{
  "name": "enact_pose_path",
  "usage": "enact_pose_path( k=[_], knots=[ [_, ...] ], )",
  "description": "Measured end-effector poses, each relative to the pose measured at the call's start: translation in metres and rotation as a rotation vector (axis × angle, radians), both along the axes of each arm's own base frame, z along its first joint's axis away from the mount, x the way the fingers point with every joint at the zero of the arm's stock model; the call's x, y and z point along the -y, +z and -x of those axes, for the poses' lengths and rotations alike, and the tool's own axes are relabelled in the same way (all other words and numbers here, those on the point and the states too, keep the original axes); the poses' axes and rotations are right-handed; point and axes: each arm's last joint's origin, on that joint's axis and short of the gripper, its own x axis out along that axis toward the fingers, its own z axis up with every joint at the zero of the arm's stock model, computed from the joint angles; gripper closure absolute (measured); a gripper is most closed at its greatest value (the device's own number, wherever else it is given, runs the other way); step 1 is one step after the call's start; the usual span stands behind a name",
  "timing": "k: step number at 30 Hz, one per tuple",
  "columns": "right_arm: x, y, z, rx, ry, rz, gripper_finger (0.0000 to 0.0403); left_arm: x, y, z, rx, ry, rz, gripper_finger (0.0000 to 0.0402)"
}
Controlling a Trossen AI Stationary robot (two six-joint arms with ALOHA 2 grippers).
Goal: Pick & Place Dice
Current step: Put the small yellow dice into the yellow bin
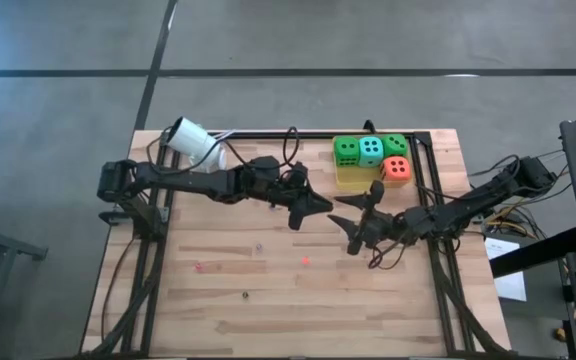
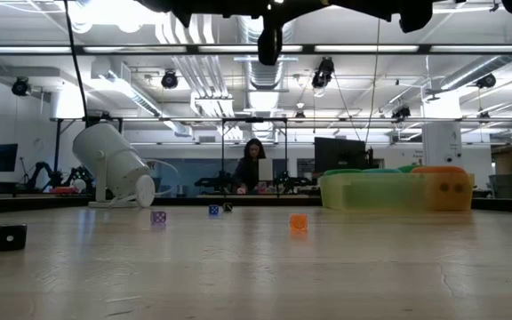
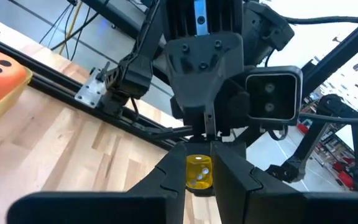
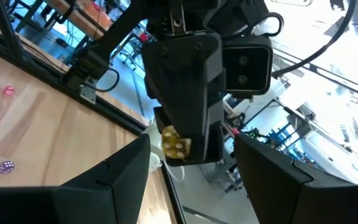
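Observation:
A small clear-yellow die (image 3: 199,171) hangs in the air over the table's middle, with my left gripper (image 3: 199,182) shut on it. My right gripper (image 1: 348,218) faces it tip to tip from the table's right side. It is open, and its fingers (image 4: 123,168) are spread wide in front of the die (image 4: 175,145) without touching it. Two green dice, a teal one and an orange-red one (image 1: 396,169) sit in a yellow tray (image 1: 353,181) at the far right. In the low view both grippers are above the picture. My left gripper pinches the yellow die by two opposite faces (image 3: 191,173) between its two fingers, near their free ends. The fingers come about level from the table's left, pointing toward the right arm. The die is lifted clear of the table.
Several tiny dice lie loose on the wood: pink (image 1: 200,266), purple (image 1: 259,245), red (image 1: 306,260), dark (image 1: 246,295). A white cylindrical device (image 1: 193,142) stands at the far left. Black frame rails (image 1: 428,190) border the table. A person (image 2: 254,164) sits beyond the far edge.

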Motion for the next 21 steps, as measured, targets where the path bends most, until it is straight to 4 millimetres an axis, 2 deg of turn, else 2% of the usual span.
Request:
enact_pose_path(
  k=[21],
  knots=[
    [0.000, -0.001, -0.001, 0.001, 0.045, -0.011, 0.0184, 0.011, 0.001, -0.001, 0.006, -0.002, -0.004, 0.0343]
  ],
)
